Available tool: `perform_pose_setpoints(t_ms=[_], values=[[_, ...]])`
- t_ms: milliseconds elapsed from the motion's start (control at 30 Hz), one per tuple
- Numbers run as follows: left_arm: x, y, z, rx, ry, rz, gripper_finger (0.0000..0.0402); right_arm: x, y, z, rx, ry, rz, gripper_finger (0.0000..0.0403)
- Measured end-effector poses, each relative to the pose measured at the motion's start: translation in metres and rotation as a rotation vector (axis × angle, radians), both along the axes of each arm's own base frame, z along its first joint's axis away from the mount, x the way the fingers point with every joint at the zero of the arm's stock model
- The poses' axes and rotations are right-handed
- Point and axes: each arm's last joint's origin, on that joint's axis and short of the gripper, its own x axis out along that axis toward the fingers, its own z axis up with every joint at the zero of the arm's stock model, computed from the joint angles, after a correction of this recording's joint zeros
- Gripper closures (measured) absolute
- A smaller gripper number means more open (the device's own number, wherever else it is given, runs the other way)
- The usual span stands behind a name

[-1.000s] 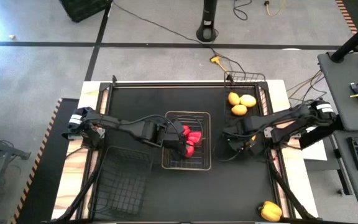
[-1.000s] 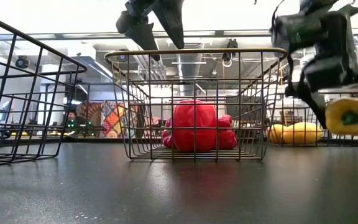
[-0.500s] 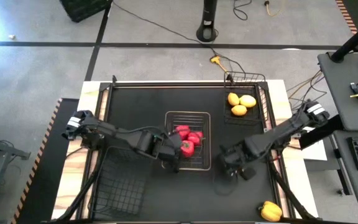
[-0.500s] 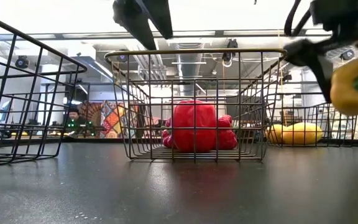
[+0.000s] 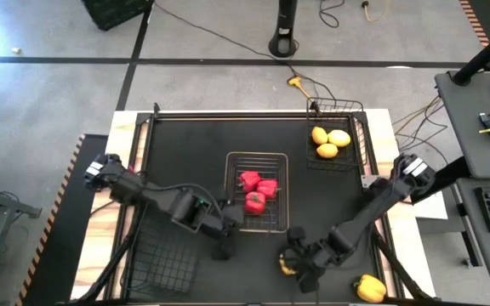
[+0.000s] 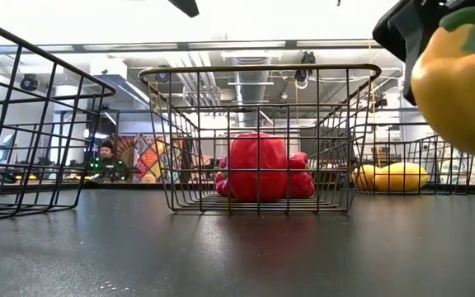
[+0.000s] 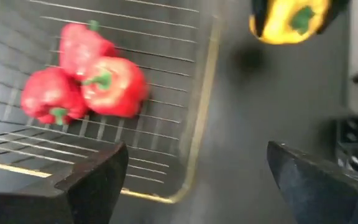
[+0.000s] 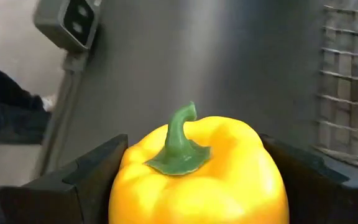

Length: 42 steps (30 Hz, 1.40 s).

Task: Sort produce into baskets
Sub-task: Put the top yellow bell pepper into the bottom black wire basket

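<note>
Presently, on the black table (image 5: 185, 153), items stood as follows. Right gripper (image 5: 294, 263) — near the front edge, fingers clamped either side of a yellow bell pepper (image 8: 199, 170), green stem up, held clear of the tabletop. Left gripper (image 5: 225, 245) — just off the front left corner of the pale wire basket (image 5: 230, 223), fingers (image 7: 92, 180) spread wide with nothing between them. Pale wire basket, centre of the table: three red bell peppers (image 5: 256, 189), bunched together and touching. Black wire basket (image 5: 357, 140) at the far right corner: three lemons (image 5: 329, 141) in a cluster. Second black wire basket (image 5: 162, 255) at the front left, beside the left arm — no produce seen inside. One more yellow pepper (image 5: 368, 288) lay loose at the front right corner, apart from the right gripper. Beyond the table, a person (image 6: 106, 161) was seated far back in the room.
</note>
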Motion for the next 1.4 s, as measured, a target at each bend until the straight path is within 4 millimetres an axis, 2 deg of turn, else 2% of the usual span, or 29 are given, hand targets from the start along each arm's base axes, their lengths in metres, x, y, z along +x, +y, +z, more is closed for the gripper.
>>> perform_pose_setpoints(t_ms=[133, 267, 433, 533, 700, 867, 967, 1067, 1167, 1267, 1400], values=[[-0.01, -0.018, -0.001, -0.021, 0.025, -0.062, 0.0038, 0.012, 0.013, -0.015, 0.017, -0.036, 0.016, 0.0074], [-0.016, -0.033, -0.004, -0.069, 0.055, -0.087, 0.0038, 0.024, 0.016, -0.025, -0.088, -0.051, 0.132, 0.0074], [-0.018, -0.039, -0.006, -0.145, 0.078, -0.022, 0.0038, 0.049, 0.016, -0.031, -0.116, -0.169, 0.217, 0.0075], [-0.02, -0.041, -0.007, -0.207, 0.09, 0.057, 0.0038, 0.06, 0.012, -0.036, -0.108, -0.227, 0.276, 0.0074], [-0.026, -0.051, -0.007, -0.25, 0.094, 0.109, 0.0038, 0.071, 0.018, -0.049, -0.106, -0.321, 0.317, 0.0072], [-0.034, -0.063, -0.007, -0.255, 0.104, 0.092, 0.0038, 0.077, 0.015, -0.051, -0.092, -0.336, 0.227, 0.0072], [-0.04, -0.058, -0.005, -0.204, 0.131, 0.054, 0.0038, 0.082, 0.011, -0.051, -0.088, -0.369, 0.088, 0.0072], [-0.054, -0.053, 0.003, -0.143, 0.159, -0.003, 0.0038, 0.087, 0.01, -0.058, -0.036, -0.401, -0.082, 0.0066], [-0.066, -0.052, 0.008, -0.092, 0.184, -0.036, 0.0038, 0.092, 0.011, -0.069, 0.006, -0.413, -0.166, 0.0048], [-0.07, -0.05, 0.012, -0.037, 0.168, -0.07, 0.0038, 0.096, 0.013, -0.077, 0.023, -0.411, -0.238, 0.003], [-0.071, -0.048, 0.013, -0.009, 0.169, -0.118, 0.0038, 0.105, 0.018, -0.076, 0.009, -0.424, -0.253, 0.0023]])
